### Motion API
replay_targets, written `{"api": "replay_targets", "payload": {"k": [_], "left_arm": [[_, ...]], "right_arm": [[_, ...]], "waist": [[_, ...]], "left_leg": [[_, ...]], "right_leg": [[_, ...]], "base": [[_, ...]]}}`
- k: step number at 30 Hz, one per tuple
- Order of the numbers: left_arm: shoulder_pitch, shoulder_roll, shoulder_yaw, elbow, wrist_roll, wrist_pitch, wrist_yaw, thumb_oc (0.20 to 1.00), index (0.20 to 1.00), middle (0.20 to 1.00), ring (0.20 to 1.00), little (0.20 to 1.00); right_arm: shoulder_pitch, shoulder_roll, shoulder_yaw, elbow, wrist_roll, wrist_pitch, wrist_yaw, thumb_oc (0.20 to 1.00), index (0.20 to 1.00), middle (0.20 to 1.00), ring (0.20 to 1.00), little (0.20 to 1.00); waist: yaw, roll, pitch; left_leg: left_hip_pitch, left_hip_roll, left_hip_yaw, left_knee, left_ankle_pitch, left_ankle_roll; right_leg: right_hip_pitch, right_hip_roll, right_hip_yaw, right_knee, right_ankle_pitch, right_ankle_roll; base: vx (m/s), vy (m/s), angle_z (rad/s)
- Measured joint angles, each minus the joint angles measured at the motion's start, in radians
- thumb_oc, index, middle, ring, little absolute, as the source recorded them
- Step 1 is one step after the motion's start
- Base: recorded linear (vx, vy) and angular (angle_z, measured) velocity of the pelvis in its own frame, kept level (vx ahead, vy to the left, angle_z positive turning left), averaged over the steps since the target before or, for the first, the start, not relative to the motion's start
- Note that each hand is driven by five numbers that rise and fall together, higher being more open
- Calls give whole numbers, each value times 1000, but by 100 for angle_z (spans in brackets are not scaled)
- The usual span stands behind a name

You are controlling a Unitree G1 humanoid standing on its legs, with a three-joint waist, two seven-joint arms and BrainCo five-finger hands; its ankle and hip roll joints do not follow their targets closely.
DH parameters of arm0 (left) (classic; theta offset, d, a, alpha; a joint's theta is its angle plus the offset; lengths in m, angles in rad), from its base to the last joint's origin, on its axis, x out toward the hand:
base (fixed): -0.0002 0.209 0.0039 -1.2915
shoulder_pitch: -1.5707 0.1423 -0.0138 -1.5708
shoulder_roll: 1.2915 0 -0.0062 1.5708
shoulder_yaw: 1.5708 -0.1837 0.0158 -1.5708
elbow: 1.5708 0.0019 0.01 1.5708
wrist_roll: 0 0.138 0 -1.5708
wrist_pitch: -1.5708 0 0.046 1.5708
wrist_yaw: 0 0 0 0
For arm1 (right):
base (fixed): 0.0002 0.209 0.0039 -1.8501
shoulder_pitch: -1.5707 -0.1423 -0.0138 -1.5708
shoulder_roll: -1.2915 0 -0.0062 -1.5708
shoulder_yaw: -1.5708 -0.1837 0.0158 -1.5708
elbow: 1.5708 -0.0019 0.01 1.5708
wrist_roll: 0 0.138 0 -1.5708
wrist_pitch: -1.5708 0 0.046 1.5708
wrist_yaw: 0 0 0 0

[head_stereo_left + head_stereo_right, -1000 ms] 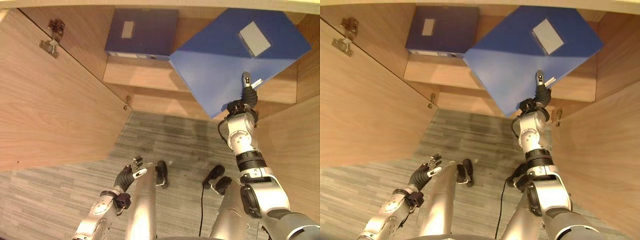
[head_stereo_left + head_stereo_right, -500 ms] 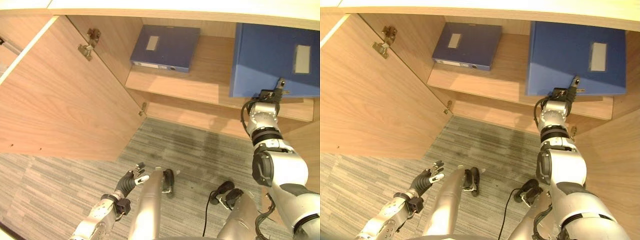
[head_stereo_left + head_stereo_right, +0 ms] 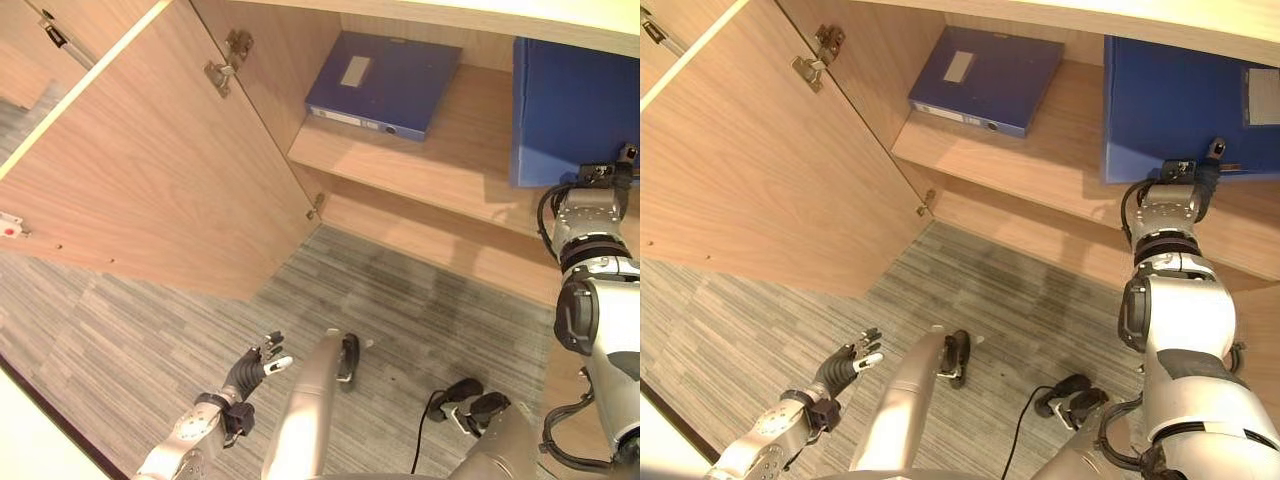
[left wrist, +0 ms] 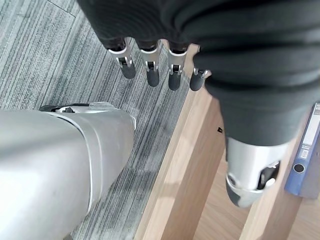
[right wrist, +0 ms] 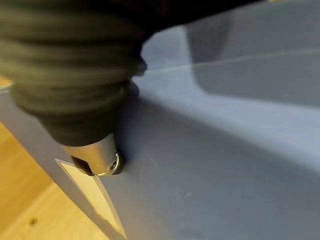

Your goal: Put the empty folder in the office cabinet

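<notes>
A large blue folder (image 3: 570, 100) is held above the right part of the cabinet's wooden shelf (image 3: 450, 160), its near edge by the shelf's front. My right hand (image 3: 1180, 185) sits at that near edge, shut on the blue folder. Its thumb (image 5: 95, 157) presses on the folder's blue face (image 5: 225, 165), and the fingers beneath are hidden. My left hand (image 3: 255, 365) hangs low over the carpet, open, fingers (image 4: 150, 75) relaxed and holding nothing.
A darker blue folder (image 3: 385, 75) lies flat on the left of the same shelf. The left cabinet door (image 3: 150, 170) stands wide open, reaching out over the grey carpet (image 3: 420, 290). A wooden side wall closes the cabinet at the right.
The camera has swung. The blue folder went from tilted in the air to squared up above the shelf's right part, my right hand still on it. The left hand stayed low.
</notes>
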Motion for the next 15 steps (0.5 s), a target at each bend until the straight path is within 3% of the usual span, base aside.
{"api": "replay_targets", "payload": {"k": [10, 15], "left_arm": [[25, 45, 23, -75, -2, 3, 1, 1000, 1000, 1000, 1000, 1000], [26, 54, 21, -76, -21, 5, 0, 1000, 1000, 1000, 1000, 1000]], "right_arm": [[-127, -97, 102, 41, 0, 43, 1, 200, 200, 200, 200, 200], [-147, -105, 109, 44, 0, 54, 4, 200, 200, 200, 200, 200]], "waist": [[4, 0, -1], [4, 0, -2]], "left_leg": [[-42, 1, -2, 32, -2, 1], [-56, 5, -5, 53, -7, 0]], "right_leg": [[-48, -12, 14, 39, -9, -3], [-61, -12, 19, 54, -19, -11]], "base": [[0, -4, 0], [1, -6, 0]]}}
